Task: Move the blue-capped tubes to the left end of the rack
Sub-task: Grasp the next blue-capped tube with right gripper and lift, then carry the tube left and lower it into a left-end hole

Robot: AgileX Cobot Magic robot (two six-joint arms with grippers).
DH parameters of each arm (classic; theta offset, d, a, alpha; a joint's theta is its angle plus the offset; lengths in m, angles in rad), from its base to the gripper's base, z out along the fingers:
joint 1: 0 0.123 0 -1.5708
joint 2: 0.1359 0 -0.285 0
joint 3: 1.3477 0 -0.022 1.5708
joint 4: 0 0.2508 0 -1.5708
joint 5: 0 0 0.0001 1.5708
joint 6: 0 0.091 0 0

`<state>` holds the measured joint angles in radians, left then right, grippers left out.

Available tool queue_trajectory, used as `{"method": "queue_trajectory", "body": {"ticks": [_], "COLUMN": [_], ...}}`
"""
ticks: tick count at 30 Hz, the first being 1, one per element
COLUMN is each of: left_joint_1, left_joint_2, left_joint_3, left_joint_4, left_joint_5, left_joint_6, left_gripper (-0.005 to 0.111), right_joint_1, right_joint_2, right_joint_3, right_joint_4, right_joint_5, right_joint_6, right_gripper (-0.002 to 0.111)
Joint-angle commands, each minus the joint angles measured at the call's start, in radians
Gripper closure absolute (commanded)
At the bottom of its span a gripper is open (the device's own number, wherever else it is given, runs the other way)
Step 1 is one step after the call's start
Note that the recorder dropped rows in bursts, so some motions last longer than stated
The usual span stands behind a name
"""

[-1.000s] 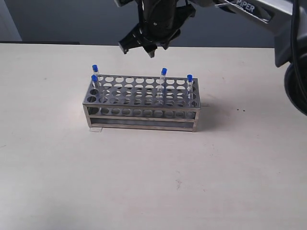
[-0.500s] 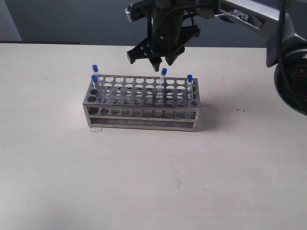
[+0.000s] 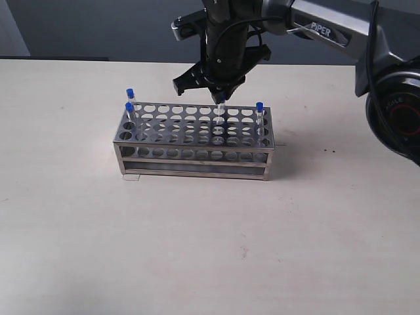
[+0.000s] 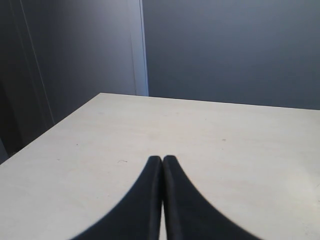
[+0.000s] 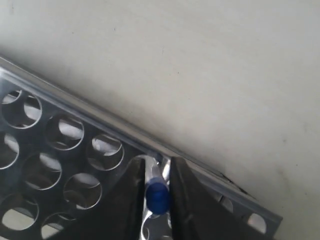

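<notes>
The silvery rack stands mid-table. Two blue-capped tubes stand at its left end and one more at its right end. A further tube stands in the back row, right of centre. My right gripper has come down over it. In the right wrist view the gripper is shut on that tube's blue cap, above the rack's hole plate. My left gripper is shut and empty over bare table, outside the exterior view.
The pale table stretches around the rack on every side. The right arm's black and grey links reach in from the upper right. A small white tab lies at the rack's front left foot.
My right gripper has come down from above the rack onto the back-row tube, and its fingers have closed in on the blue cap. The tubes have not moved.
</notes>
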<state>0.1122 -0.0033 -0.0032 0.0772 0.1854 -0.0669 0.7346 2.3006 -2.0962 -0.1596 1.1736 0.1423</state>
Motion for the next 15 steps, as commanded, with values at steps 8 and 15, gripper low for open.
{"method": "queue_trajectory", "body": {"ticks": [8, 15], "left_joint_1": [-0.006, -0.006], "left_joint_2": [0.003, 0.003], "left_joint_3": [0.003, 0.003], "left_joint_4": [-0.005, -0.005], "left_joint_5": [-0.005, -0.005], "left_joint_6": [-0.002, -0.002], "left_gripper": [0.106, 0.106], "right_joint_1": [-0.006, 0.004], "right_joint_2": [-0.106, -0.163], "right_joint_3": [0.002, 0.002], "right_joint_4": [-0.026, -0.014], "right_joint_5": [-0.036, -0.036], "right_joint_6": [0.000, 0.000], "right_gripper": [0.109, 0.109]}}
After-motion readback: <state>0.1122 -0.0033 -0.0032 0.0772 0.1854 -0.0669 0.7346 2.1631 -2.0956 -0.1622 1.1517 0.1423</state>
